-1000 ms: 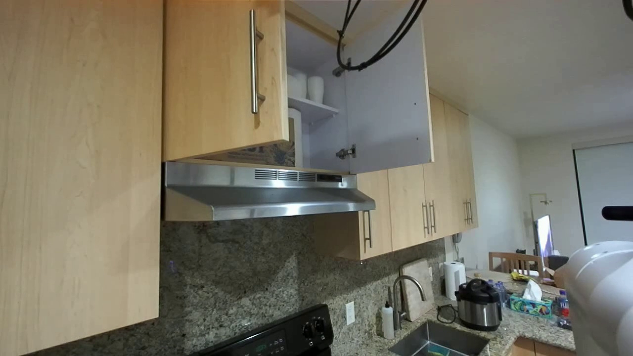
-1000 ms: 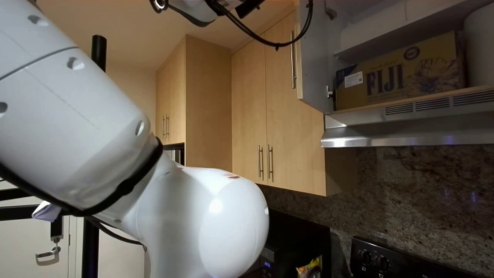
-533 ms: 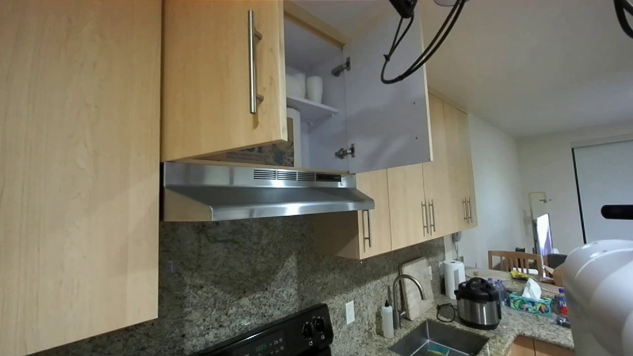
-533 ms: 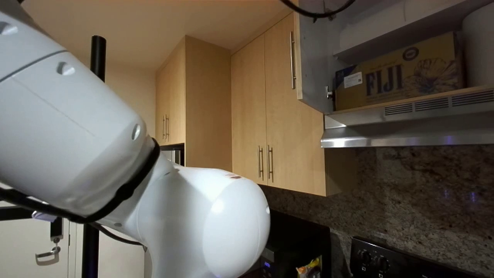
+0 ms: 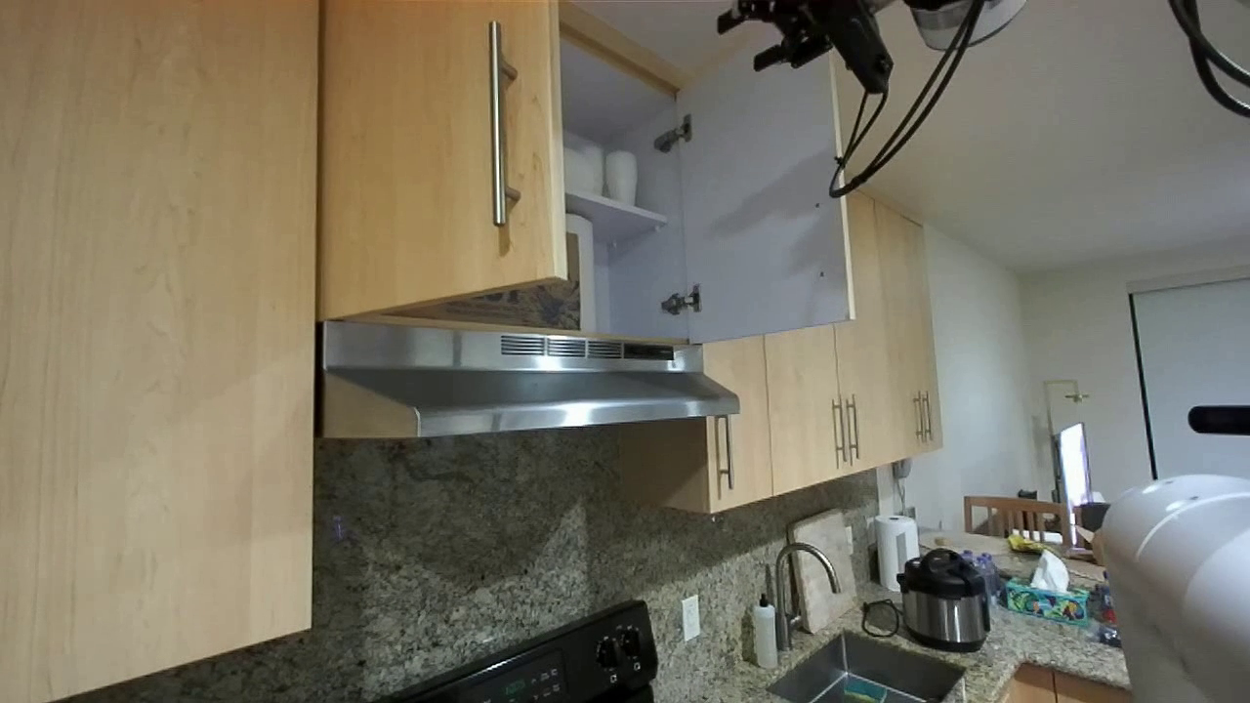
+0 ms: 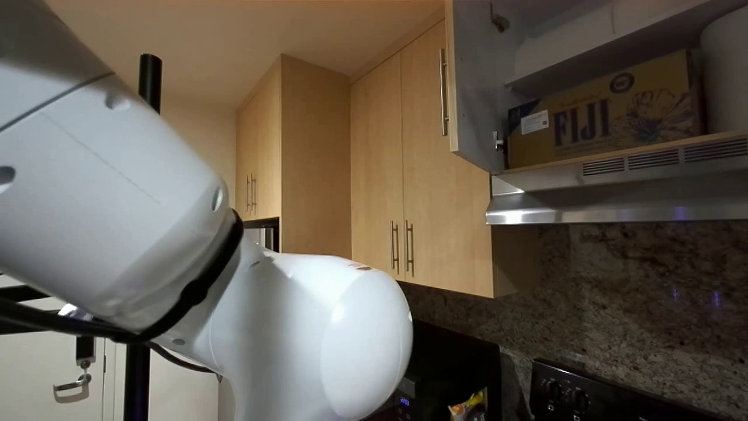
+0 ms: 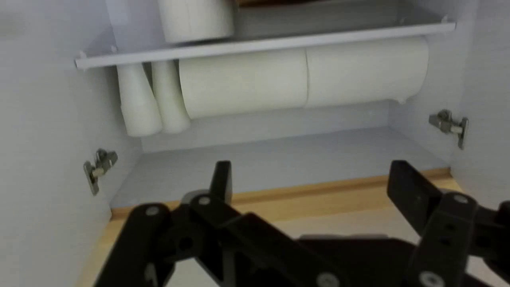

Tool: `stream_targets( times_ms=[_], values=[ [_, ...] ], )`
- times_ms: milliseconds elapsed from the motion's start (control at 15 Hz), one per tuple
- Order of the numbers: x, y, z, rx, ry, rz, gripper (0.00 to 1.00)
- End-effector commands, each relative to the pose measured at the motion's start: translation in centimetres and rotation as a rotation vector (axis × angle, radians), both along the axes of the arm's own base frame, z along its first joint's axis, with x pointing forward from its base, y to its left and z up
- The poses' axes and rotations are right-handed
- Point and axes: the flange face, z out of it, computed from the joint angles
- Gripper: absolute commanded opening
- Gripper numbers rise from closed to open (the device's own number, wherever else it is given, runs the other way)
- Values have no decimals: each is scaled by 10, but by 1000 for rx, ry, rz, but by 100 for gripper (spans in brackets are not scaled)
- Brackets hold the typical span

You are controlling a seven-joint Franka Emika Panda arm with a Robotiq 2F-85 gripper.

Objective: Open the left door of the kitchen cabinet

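Observation:
The left door (image 5: 430, 146), a light maple panel with a steel bar handle (image 5: 498, 122), stands swung outward from the kitchen cabinet (image 5: 615, 61). Its pale inner face (image 6: 476, 88) shows in an exterior view. The wrist view stands upside down, with the left door's inner face (image 7: 486, 87) at its right edge. My gripper (image 5: 744, 42) is open and empty, apart from the left door, with the right door's inner face (image 5: 762, 225) behind it. In the wrist view my gripper (image 7: 310, 165) has wide-apart jaws before the white interior.
White vases (image 5: 622, 176), a shelf (image 5: 620, 215) and a FIJI box (image 6: 605, 111) are inside the cabinet. The steel range hood (image 5: 547, 391) juts out below it. A taller wood panel (image 5: 156, 322) stands beside the left door. Black cables (image 5: 908, 127) hang from my arm.
My gripper and its cables have moved right and down into view in an exterior view, and have left the top of an exterior view. The doors have not visibly moved.

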Motion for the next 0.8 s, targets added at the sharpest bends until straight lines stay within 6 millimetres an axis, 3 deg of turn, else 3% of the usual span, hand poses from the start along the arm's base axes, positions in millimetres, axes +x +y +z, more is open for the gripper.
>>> stream_targets(
  times_ms=[0,333,733],
  values=[
    [55,-5,-18,-62,194,33,100],
    [102,3,-44,-176,397,175,100],
    [130,25,-60,-316,508,417,100]
  ],
)
